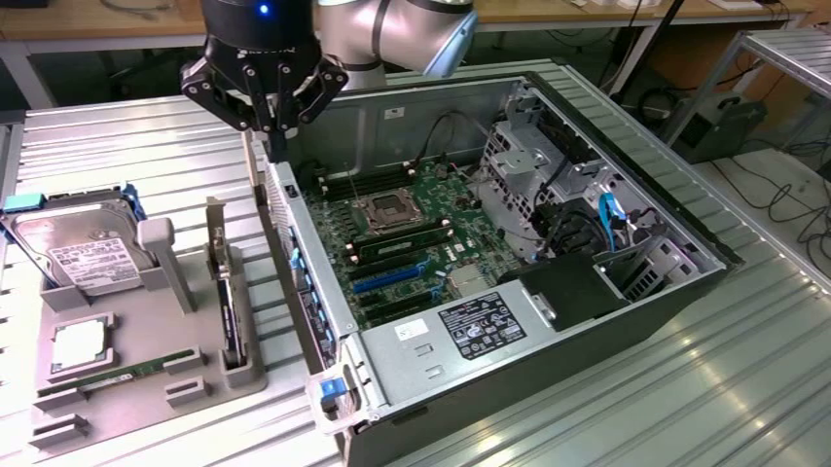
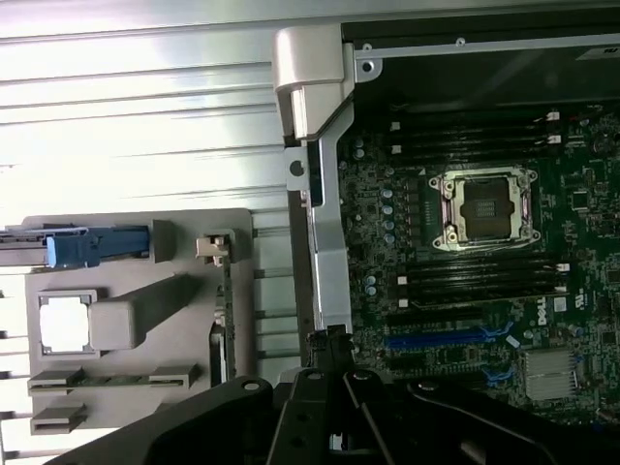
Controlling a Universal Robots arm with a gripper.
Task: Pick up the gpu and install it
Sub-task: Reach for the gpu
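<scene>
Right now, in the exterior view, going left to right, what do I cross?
hard drive → gpu → CPU socket → drive cage → blue cable

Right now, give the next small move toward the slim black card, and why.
Probably shift the gripper toward the exterior view's left, over the slim black GPU card: it hangs shut and empty above the open black computer case; the card stands upright in the grey holder.
</scene>
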